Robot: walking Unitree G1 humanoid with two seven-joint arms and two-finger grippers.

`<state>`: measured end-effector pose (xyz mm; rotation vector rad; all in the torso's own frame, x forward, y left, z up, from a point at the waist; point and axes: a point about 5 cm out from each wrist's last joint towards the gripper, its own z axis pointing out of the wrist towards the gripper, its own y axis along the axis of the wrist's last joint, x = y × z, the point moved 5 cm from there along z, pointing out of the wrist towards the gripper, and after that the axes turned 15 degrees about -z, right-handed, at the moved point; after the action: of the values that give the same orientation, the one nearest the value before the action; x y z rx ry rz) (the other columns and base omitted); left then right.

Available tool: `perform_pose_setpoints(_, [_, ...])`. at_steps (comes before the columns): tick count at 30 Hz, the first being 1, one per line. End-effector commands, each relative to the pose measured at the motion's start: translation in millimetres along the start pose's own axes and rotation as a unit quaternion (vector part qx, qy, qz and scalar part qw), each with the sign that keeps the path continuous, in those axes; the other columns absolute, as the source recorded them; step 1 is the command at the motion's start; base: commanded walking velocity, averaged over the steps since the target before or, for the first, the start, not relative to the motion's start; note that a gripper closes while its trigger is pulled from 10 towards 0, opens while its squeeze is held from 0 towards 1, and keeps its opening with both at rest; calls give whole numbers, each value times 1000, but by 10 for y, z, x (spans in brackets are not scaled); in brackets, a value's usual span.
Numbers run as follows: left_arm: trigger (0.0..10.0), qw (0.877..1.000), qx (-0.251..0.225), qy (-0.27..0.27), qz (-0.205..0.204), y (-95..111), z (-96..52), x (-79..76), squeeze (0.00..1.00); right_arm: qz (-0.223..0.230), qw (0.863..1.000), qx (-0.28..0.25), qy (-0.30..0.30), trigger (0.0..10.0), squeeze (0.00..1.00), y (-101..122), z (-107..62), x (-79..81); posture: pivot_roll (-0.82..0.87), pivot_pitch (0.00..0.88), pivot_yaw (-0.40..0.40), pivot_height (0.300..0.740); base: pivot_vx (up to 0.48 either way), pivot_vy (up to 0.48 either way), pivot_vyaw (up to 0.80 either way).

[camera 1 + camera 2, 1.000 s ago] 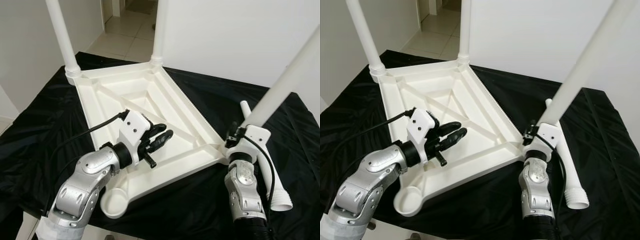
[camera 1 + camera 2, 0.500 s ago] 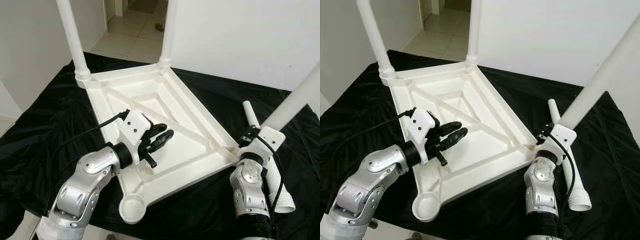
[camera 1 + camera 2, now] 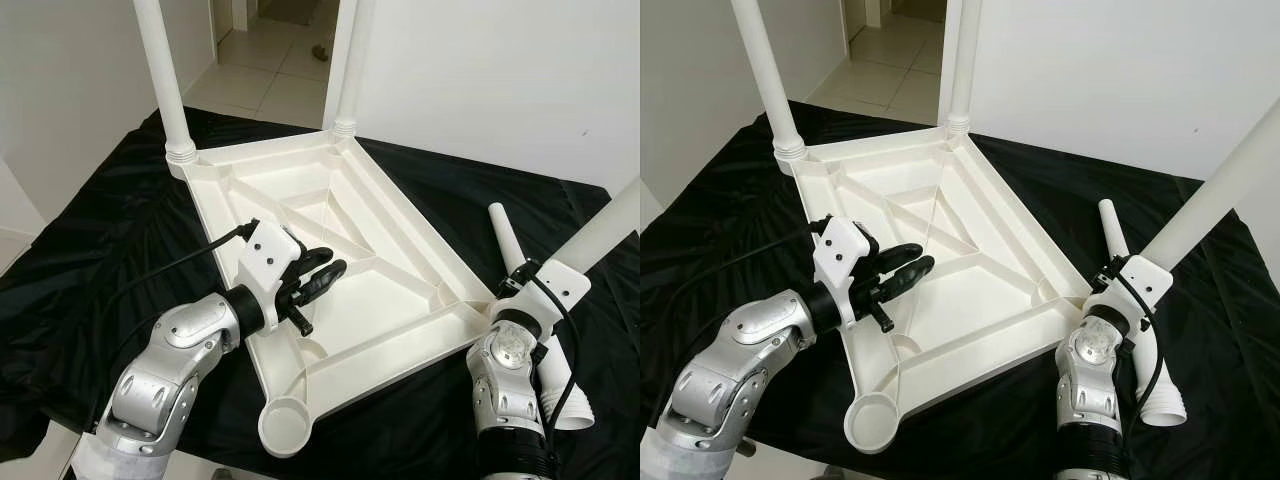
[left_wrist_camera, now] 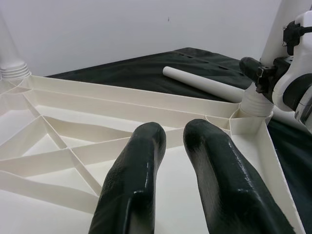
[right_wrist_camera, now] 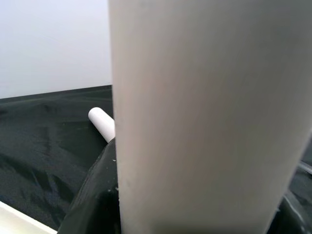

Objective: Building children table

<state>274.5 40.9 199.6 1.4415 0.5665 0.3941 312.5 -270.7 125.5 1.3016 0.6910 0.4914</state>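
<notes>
1. We've got the upturned tabletop (image 3: 330,260) swinging round on the black cloth (image 3: 90,250) — over the last second its near empty socket (image 3: 284,427) has slid to our right and closer to us, and the two far legs (image 3: 160,70) now stand further right in the frame
2. Our right gripper (image 3: 1118,275) holds its clamp on the third leg (image 3: 1215,195), jaws closed around the base right at the tabletop's right corner; that leg leans more than it did a second ago
3. Our left gripper (image 3: 312,280) hovers over the ribbed underside near the left rim, jaws a narrow gap apart, holding nothing
4. The spare leg (image 3: 535,320) lies on the cloth just beyond our right arm, threaded end toward us
5. That leaves one socket to fill — the near one, now swung within easy reach, so we'd say the spare leg goes there next
</notes>
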Motion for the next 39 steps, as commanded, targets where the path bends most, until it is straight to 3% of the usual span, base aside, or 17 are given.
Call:
perform_pose_setpoints(1, [10000, 1000, -4, 8, 1, 27, -4, -3, 0, -60, 997, 56, -10, 10000, 0, -398, -36, -165, 169, 49, -55, 740, 0, 0, 0])
perform_pose_setpoints(7, [10000, 1000, -3, 7, 1, 21, 0, -5, 0, -51, 997, 50, -4, 10000, 0, -376, -26, -151, 169, 46, -56, 740, 0, 0, 0])
perform_pose_setpoints(8, [10000, 1000, -3, 7, 0, 19, 2, -8, 0, -50, 998, 48, -3, 10000, 71, -372, -25, -153, 169, 46, -56, 740, 0, 0, 0])
perform_pose_setpoints(9, [10000, 1000, -3, 6, 0, 20, 4, -13, 0, -48, 998, 46, -2, 10000, 467, -364, -24, -150, 168, 45, -56, 740, 0, 0, 0])
perform_pose_setpoints(10, [10000, 1000, -3, 6, 0, 19, 7, -16, 0, -48, 998, 44, 0, 10000, 1000, -358, -23, -146, 168, 44, -58, 740, 0, 0, 0])
perform_pose_setpoints(23, [10000, 1000, -6, 5, 2, 29, 25, -15, 0, -41, 999, 2, 23, 10000, 1000, -203, -20, -48, 168, 25, -65, 740, 0, 0, 0])
perform_pose_setpoints(24, [10000, 1000, -7, 5, 2, 31, 29, -13, 0, -43, 999, -5, 28, 10000, 902, -174, -14, -26, 167, 21, -67, 740, 0, 0, 0])
perform_pose_setpoints(25, [10000, 1000, -7, 5, 2, 31, 29, -13, 0, -43, 999, -5, 28, 10000, 902, -174, -14, -26, 167, 21, -67, 740, 0, 0, 0])
perform_pose_setpoints(26, [10000, 1000, -7, 5, 2, 34, 31, -12, 0, -41, 998, -13, 40, 10000, 0, -139, -9, 12, 167, 22, -67, 740, 0, 0, 0])
perform_pose_setpoints(30, [10000, 1000, -8, 5, 3, 35, 35, -11, 0, -37, 997, -20, 59, 10000, 0, -113, -1, 65, 166, 17, -68, 740, 0, 0, 0])
perform_pose_setpoints(32, [10000, 1000, -10, 4, 4, 40, 42, -13, 0, -23, 993, -40, 113, 10000, 0, -33, 25, 188, 164, 14, -70, 740, 0, 0, 0])
perform_pose_setpoints(38, [10000, 1000, -11, 3, 3, 41, 55, -15, 0, -13, 984, -59, 167, 10000, 0, 36, 72, 270, 158, 11, -72, 740, 0, 0, 0])
perform_pose_setpoints(39, [10000, 1000, -12, 2, 3, 42, 56, -20, 0, -11, 977, -74, 198, 10000, 0, 83, 79, 311, 158, 11, -72, 740, 0, 0, 0])
